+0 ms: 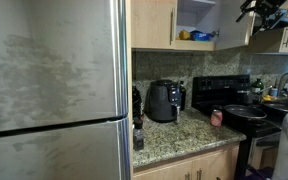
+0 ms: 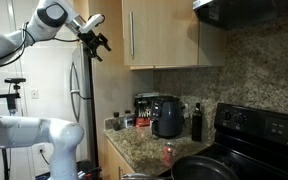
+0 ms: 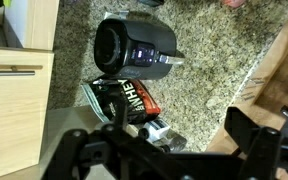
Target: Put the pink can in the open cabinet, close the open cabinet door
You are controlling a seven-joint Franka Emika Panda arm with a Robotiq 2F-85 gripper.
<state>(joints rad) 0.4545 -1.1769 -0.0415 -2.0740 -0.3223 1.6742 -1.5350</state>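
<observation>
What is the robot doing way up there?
The arm is up high near the cabinets, and its fingers are open and hold nothing. The pink can stands on the counter next to the stove, with nothing touching it. The cabinet above is open, with a few things on its shelf. So the can has not been picked up yet.

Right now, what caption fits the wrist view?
Open jaws above the counter, looking down on a black air fryer and a packet.
</observation>
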